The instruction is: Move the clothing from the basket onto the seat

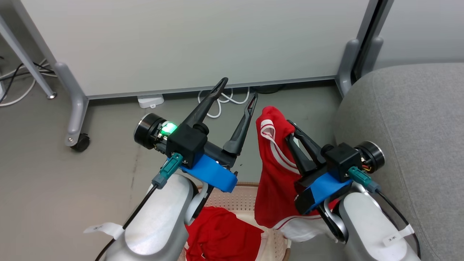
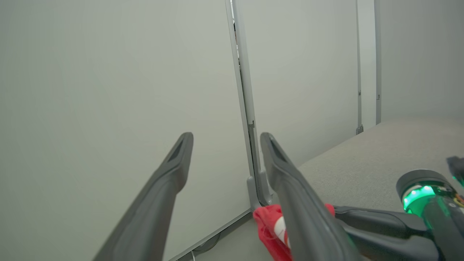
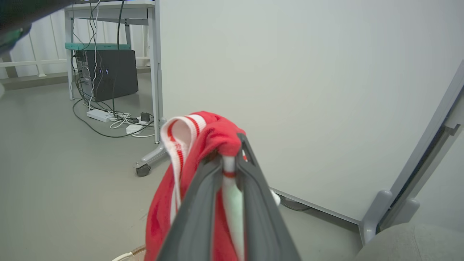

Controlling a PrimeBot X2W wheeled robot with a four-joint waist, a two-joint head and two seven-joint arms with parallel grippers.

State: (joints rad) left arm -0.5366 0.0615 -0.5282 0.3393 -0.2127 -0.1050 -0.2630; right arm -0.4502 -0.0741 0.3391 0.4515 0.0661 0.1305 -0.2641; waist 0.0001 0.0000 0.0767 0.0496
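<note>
The right gripper (image 1: pixel 293 132) pinched the soft red striped clothing (image 1: pixel 275 174), ready for the grey cloth seat (image 1: pixel 409 119) at 3 o'clock (left gripper (image 1: pixel 239 87) wide, empty).

The right gripper (image 3: pixel 230 150) pinches a red garment (image 3: pixel 212 132) between its two dark fingers (image 3: pixel 195 217), the white-striped trim folded over the fingertips and the rest hanging down to their left. Straight ahead of the fingers stands a white partition (image 3: pixel 308 90). Far off to their left a black computer case (image 3: pixel 107 74) and cables (image 3: pixel 108 123) sit on the floor (image 3: pixel 54 174), and a corner of the grey seat (image 3: pixel 413 243) shows low to their right.
</note>
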